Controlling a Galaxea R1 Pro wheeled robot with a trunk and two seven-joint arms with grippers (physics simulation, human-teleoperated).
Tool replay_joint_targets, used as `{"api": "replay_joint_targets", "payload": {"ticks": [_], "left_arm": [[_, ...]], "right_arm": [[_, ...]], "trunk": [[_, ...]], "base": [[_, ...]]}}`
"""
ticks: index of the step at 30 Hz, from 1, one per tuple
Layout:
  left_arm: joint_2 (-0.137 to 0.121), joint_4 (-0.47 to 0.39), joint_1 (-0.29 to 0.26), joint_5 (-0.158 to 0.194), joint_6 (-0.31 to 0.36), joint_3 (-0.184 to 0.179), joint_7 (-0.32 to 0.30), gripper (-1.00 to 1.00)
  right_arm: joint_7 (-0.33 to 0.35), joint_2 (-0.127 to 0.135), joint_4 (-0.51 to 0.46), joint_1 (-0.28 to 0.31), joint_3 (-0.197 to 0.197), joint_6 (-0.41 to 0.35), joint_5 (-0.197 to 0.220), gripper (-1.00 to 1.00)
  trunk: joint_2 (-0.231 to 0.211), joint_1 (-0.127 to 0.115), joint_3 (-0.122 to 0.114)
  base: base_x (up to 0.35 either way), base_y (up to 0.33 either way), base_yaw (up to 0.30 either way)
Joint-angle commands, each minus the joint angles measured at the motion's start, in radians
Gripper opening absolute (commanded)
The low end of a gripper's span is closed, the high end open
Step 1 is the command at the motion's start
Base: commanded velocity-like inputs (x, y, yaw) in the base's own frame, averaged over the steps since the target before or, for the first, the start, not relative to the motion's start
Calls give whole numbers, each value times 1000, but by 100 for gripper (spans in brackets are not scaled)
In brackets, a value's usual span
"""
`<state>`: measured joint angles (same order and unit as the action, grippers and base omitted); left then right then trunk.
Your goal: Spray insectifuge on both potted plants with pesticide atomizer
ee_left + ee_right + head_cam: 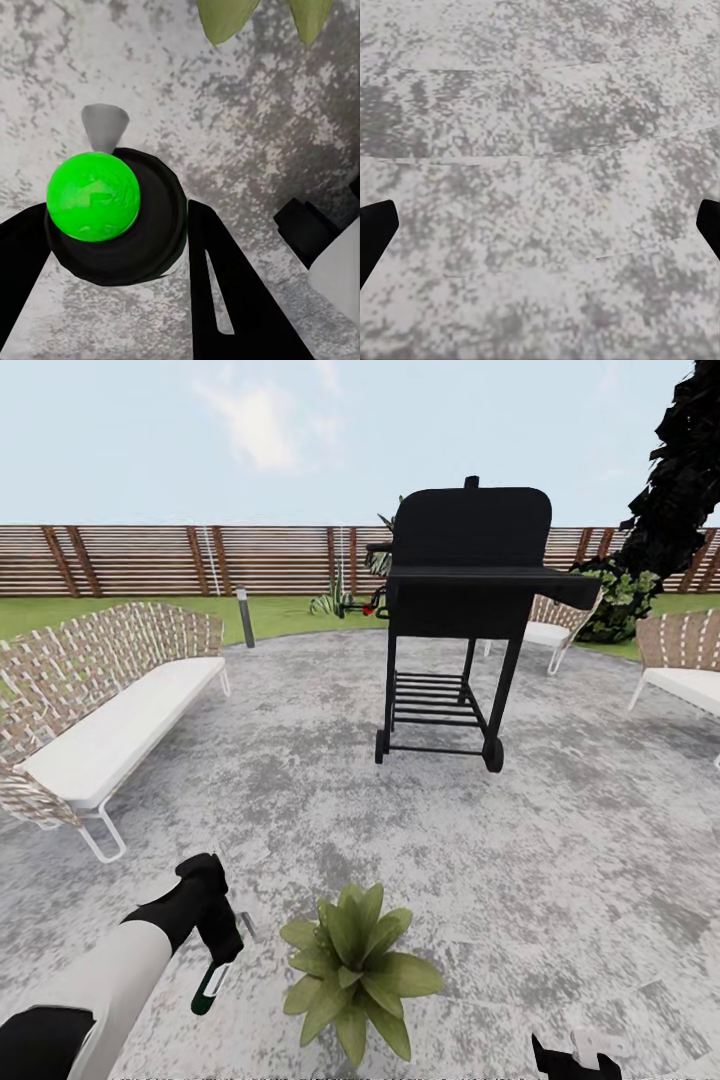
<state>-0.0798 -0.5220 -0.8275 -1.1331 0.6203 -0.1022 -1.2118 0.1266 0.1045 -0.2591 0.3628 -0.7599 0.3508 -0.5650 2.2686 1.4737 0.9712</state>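
One potted plant [352, 970], a low rosette of broad green leaves, stands on the grey mottled paving [560, 860] at the lower middle of the head view. Just to its left, my left gripper [222, 950] is shut on the pesticide atomizer [212, 985], which hangs tilted with its dark-green body pointing down. The left wrist view looks at the atomizer [94, 196] end-on, with my black fingers [225, 292] on either side and leaf tips [225, 15] beyond. My right gripper [575, 1055] is low at the right, open over bare paving [540, 150]. I see no mist. The second potted plant is out of view.
A black grill [465, 590] on wheels stands ahead in the middle of the paving. A wicker sofa [110, 700] lines the left side, with wicker chairs [690, 660] at the right. Behind are the lawn, a wooden fence [150, 560], a bollard lamp [244, 618] and a dark bush [680, 470].
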Motion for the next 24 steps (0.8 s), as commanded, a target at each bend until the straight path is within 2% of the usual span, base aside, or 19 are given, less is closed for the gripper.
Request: {"api": "replay_joint_targets", "payload": {"ticks": [1, 7, 9, 10, 13, 17, 22, 24], "left_arm": [[0, -2, 10, 0, 9, -6, -4, -100], [4, -19, 25, -1, 11, -3, -1, -100], [17, -27, 19, -2, 14, -5, 0, -100], [32, -52, 16, -3, 16, -6, 0, -100], [45, -113, 12, -7, 19, -7, -1, -100], [45, -152, 14, -12, 20, -10, -2, -100], [29, -125, 31, -13, 13, -13, 9, -100], [26, -84, 41, -14, 9, -13, 36, -100]], "right_arm": [[8, 0, 0, 1, -9, 4, -3, 100], [8, 0, 1, 1, -9, 4, -3, 100], [8, 0, 1, 1, -9, 4, -3, 100], [8, 0, 1, 1, -9, 4, -3, 100], [8, 0, 1, 1, -9, 4, -3, 100], [8, 0, 1, 1, -9, 4, -3, 100], [8, 0, 1, 1, -9, 4, -3, 100], [8, 0, 1, 1, -9, 4, -3, 100]], "trunk": [[0, 0, 3], [0, 0, 7], [0, 0, 8], [0, 0, 8], [0, 0, 8], [0, 0, 8], [0, 0, 8], [0, 0, 8]], "base": [[0, 0, 0], [0, 0, 0], [0, 0, 0], [0, 0, 0], [0, 0, 0], [0, 0, 0], [0, 0, 0], [0, 0, 0]]}}
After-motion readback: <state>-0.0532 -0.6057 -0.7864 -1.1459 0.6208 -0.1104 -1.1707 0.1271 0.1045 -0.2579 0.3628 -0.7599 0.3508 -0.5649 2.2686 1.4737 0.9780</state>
